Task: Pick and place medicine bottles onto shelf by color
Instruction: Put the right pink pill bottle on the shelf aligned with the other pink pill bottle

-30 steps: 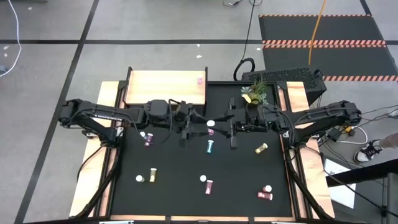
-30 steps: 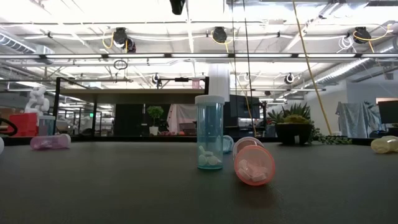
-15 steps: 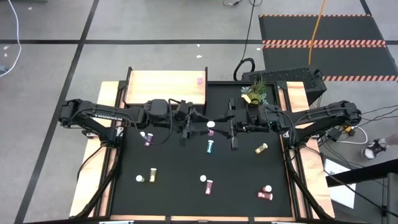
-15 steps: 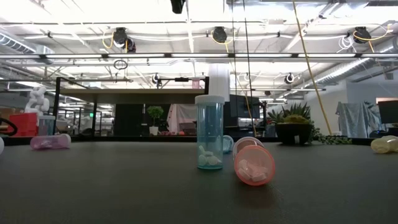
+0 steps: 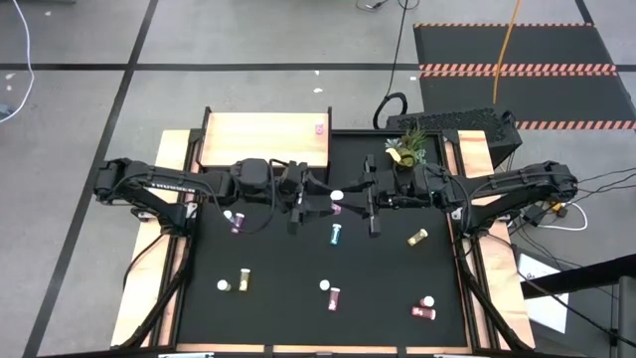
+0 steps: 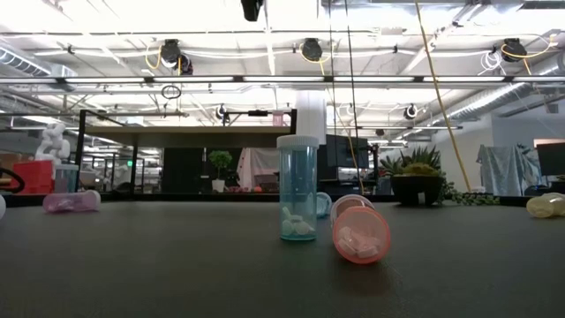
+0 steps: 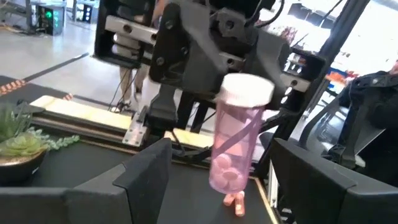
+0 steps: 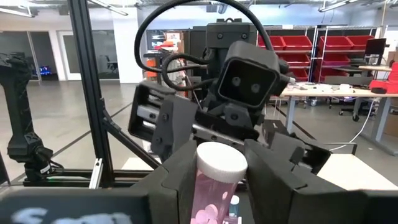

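Over the middle of the black table my two grippers face each other, level. My right gripper (image 5: pixel 352 204) (image 8: pixel 221 177) is shut on a pink medicine bottle (image 5: pixel 336 207) (image 7: pixel 235 149) with a white cap. My left gripper (image 5: pixel 320 203) (image 7: pixel 221 155) is open, with one finger on each side of that bottle and a gap to it on both sides. The pale wooden shelf (image 5: pixel 260 141) stands at the far left, and a pink bottle (image 5: pixel 319 128) stands on its far right corner. Other bottles lie scattered on the table. Neither gripper shows in the low view. My right gripper pinches the pink bottle's body (image 8: pixel 208 202) between its two fingers, just under the white cap (image 8: pixel 221 163). The fingers come level from the table's right side. The bottle stands roughly upright, cap up, lifted clear of the table.
On the table are a pink bottle (image 5: pixel 236 222), a teal one (image 5: pixel 336 235), yellow ones (image 5: pixel 417 237) (image 5: pixel 239 281) and red ones (image 5: pixel 334 294) (image 5: pixel 425 309). A potted plant (image 5: pixel 407 151) stands at the far right. Wooden rails run along both sides of the table.
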Action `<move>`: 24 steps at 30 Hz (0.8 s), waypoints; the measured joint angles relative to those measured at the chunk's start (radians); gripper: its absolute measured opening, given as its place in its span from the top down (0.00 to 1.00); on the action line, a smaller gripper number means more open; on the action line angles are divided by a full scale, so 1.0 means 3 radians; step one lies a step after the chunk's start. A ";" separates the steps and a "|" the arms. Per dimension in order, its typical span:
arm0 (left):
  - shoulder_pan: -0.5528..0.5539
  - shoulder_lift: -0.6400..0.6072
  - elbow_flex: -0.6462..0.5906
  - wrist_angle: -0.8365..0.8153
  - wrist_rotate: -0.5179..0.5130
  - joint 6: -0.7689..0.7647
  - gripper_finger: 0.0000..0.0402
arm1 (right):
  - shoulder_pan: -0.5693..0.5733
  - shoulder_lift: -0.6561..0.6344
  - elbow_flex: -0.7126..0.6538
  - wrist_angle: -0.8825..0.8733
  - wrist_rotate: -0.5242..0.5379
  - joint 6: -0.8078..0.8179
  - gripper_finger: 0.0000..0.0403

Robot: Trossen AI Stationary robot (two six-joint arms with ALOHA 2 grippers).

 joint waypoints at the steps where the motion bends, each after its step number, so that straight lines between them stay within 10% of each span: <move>1: 0.0003 0.0000 0.0000 -0.0056 -0.0001 0.0020 0.32 | 0.0000 0.0000 0.0000 -0.0001 0.0000 0.0000 0.71; 24: 0.0042 -0.0214 0.0000 -0.0365 -0.0012 0.0155 0.32 | -0.0136 0.0258 0.0199 0.0050 -0.0348 -0.0036 0.71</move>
